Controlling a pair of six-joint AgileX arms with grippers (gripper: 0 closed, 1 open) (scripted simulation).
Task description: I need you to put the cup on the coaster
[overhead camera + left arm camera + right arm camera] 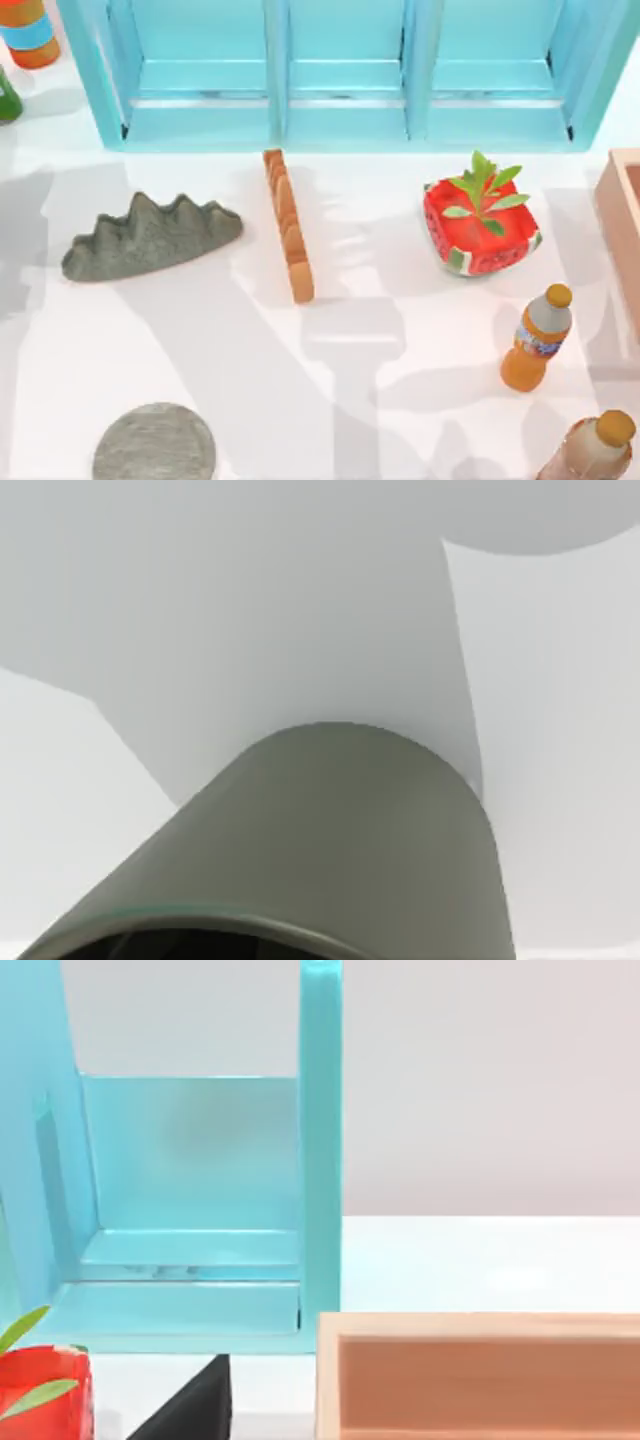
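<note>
Right, starting at the white desk's left side: the flat round grey stone-mottled coaster lies at the near-left corner, cut by the near edge, nothing on it. Behind it sits the jagged grey mountain-shaped lump, well apart, so the room above the disc looks open.

Now the small plain grey-beige cylindrical cup: it sits close under the left wrist camera, rim towards the lens, its long axis running away towards the pale desk. That puts it right at the left tool, the arm on the coaster's side. Whether that tool is clamped on the cup I cannot tell, nor where over the desk it sits. The coming move, I'd judge, turns on getting the cup squarely above the disc, base down.

Moving right: a curved row of orange-brown wooden blocks mid-desk, the watermelon-patterned planter, two orange-capped bottles near the right edge, and a pale wooden box at the right edge. The right tool's state I cannot tell either; its wrist camera faces the turquoise cabinet along the far edge.
</note>
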